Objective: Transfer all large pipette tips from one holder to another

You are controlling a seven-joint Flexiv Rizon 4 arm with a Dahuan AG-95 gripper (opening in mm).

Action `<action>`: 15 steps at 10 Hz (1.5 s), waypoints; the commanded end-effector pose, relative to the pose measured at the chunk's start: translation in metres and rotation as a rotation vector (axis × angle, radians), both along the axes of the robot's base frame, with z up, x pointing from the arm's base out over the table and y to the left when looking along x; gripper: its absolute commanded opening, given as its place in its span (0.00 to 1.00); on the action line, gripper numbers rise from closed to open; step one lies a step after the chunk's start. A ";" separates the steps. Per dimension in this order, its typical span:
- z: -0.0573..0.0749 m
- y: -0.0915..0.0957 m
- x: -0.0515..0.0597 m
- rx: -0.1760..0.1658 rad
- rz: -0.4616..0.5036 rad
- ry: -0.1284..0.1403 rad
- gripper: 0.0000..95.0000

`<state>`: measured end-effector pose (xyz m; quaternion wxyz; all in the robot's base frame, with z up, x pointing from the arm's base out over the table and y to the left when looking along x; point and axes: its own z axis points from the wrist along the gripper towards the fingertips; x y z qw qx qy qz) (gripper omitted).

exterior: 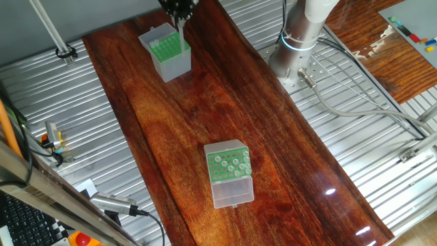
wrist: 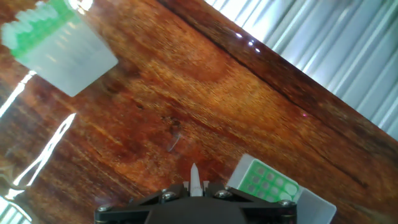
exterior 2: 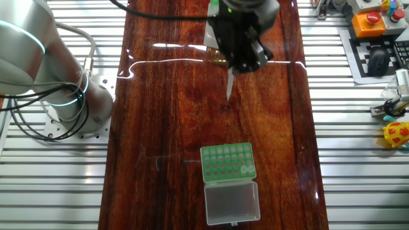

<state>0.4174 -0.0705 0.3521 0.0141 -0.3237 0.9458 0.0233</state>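
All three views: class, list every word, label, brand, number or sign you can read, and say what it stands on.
No text can be read anywhere.
Green rack and its clear lid: no print visible.
Translucent box: no print visible.
Pipette tip in the gripper: no marking visible.
Black-and-white panel beside the table: marks too small to read.

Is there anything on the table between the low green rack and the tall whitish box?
Nothing: one fixed view shows only bare brown wooden table between the low green rack and the tall whitish box.
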 end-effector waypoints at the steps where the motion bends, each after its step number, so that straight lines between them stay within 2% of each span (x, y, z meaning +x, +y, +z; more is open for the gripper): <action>1: 0.000 -0.005 -0.001 -0.021 -0.084 -0.011 0.00; 3: 0.003 -0.043 0.004 -0.025 -0.027 -0.009 0.00; 5: 0.005 -0.061 0.008 -0.036 0.001 -0.010 0.00; 6: 0.004 -0.063 0.007 -0.059 0.014 -0.012 0.00; 9: 0.003 -0.057 0.007 -0.046 -0.026 -0.011 0.00; 11: 0.003 -0.057 0.007 -0.074 -0.064 -0.009 0.00; 13: 0.003 -0.057 0.007 -0.083 -0.053 -0.015 0.00; 15: 0.002 -0.077 0.010 -0.082 -0.018 -0.018 0.00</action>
